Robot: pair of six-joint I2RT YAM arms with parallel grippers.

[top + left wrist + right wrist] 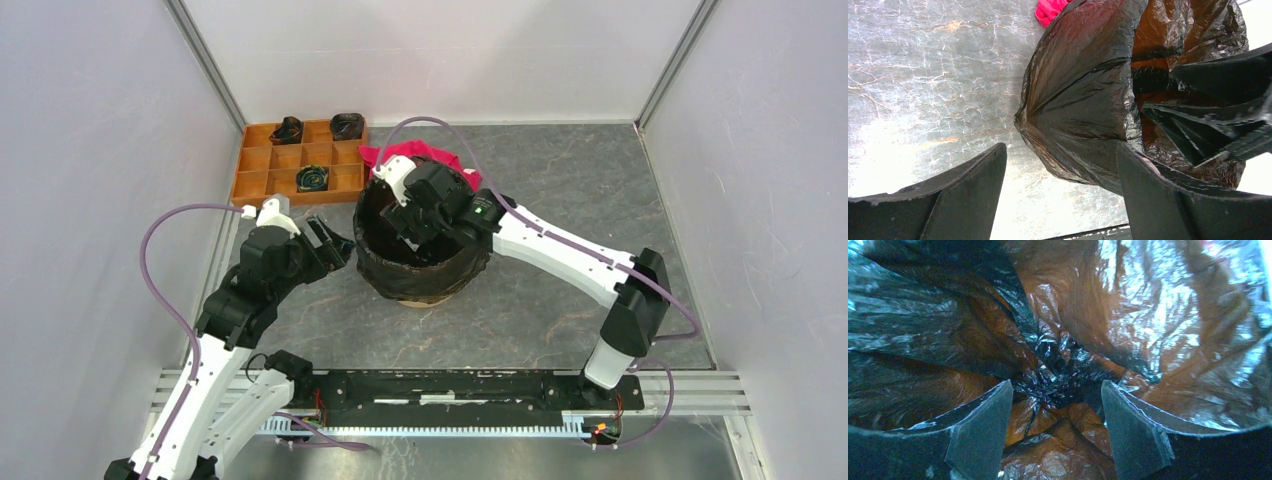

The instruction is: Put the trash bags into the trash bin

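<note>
The black trash bag (425, 272) is draped in and over the light-orange trash bin (416, 301), covering its rim and outer wall; only the bin's base shows. My right gripper (420, 236) reaches down inside the bin. In the right wrist view it is open (1057, 390) and empty, over the bag's crumpled bottom (1058, 367), with orange showing through the film. My left gripper (340, 243) is open and empty just left of the bin. In the left wrist view (1060, 155) the bag's outer side (1083, 100) hangs ahead, and the right fingertip (1138, 170) is close against the film.
A flat orange compartment tray (262, 160) holding small dark items sits at the back left. A red-pink cloth (415, 153) lies behind the bin and also shows in the left wrist view (1048, 9). White walls close in three sides; a black rail (450, 385) runs along the near edge.
</note>
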